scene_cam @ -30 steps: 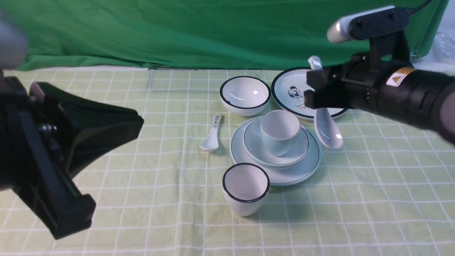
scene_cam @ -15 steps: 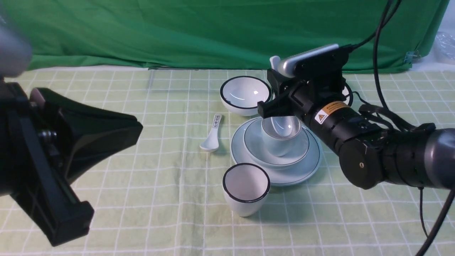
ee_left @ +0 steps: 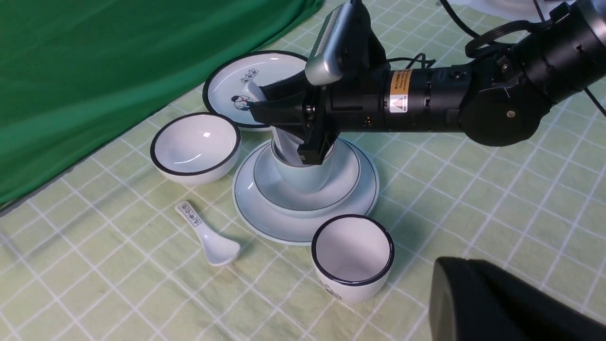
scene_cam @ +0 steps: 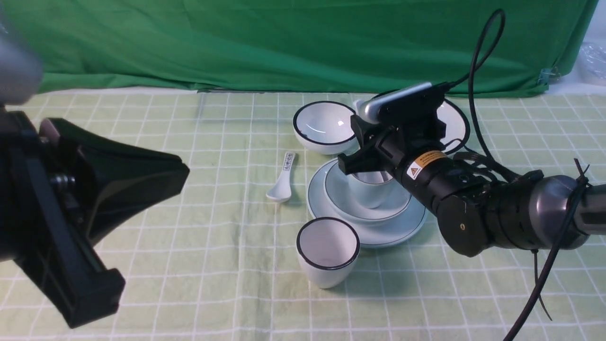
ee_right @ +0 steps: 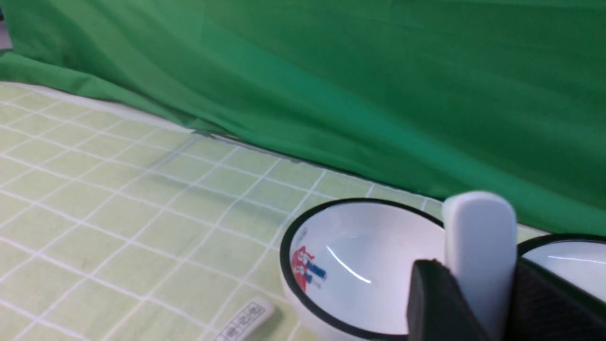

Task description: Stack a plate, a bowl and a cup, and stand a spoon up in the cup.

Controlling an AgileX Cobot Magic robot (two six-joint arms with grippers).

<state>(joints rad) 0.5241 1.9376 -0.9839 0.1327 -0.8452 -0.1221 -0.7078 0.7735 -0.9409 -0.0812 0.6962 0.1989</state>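
Over the cup (ee_left: pixel 307 175), the right gripper (ee_left: pixel 262 100) has its fingers close on either side of the spoon (ee_left: pixel 253 91)'s handle; whether they pinch it or have just let it go, I cannot tell. The left gripper (ee_left: pixel 464 274) is closed, well apart from the stack. The spoon leans, handle up, its lower end inside the cup; whether that end rests on the bottom is hidden.

The likeliest trouble is at the release. If the lower end is still clear of the bottom, the spoon would drop and knock the cup; if it leans too far, its long handle could swing over and tip the light cup. Should a finger drag on the glossy handle while backing out, it might lift the spoon or pull the cup askew.

Farther out, the cup stands in the bowl (ee_left: pixel 348 182), and the bowl on the plate (ee_left: pixel 246 203), so a sideways nudge could slide both. The black-rimmed bowl (scene_cam: pixel 326 124) and the black-rimmed cup (scene_cam: pixel 326 246) sit near the plate, and a wide sweep of the arm could catch either.
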